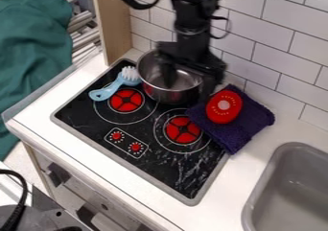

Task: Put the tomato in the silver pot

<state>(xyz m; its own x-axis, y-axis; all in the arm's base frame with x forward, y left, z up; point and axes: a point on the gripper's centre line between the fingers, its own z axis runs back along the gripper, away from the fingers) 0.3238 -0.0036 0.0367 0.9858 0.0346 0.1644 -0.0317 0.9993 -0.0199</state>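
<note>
We see the gripper (188, 84) at the pot (168, 96), its fingers wide apart and holding nothing. Our tomato (224, 106) lies on the cloth (255, 116) near the pot.

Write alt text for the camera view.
A robot's end effector hangs open over a silver pot on a toy stove. A red tomato sits on a purple cloth right of the pot; a blue brush lies to its left, and a gray sink is at lower right.

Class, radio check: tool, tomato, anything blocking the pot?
Tool open, over pot. Tomato on purple cloth, outside pot. Brush on pot's other side, not between them.
</note>
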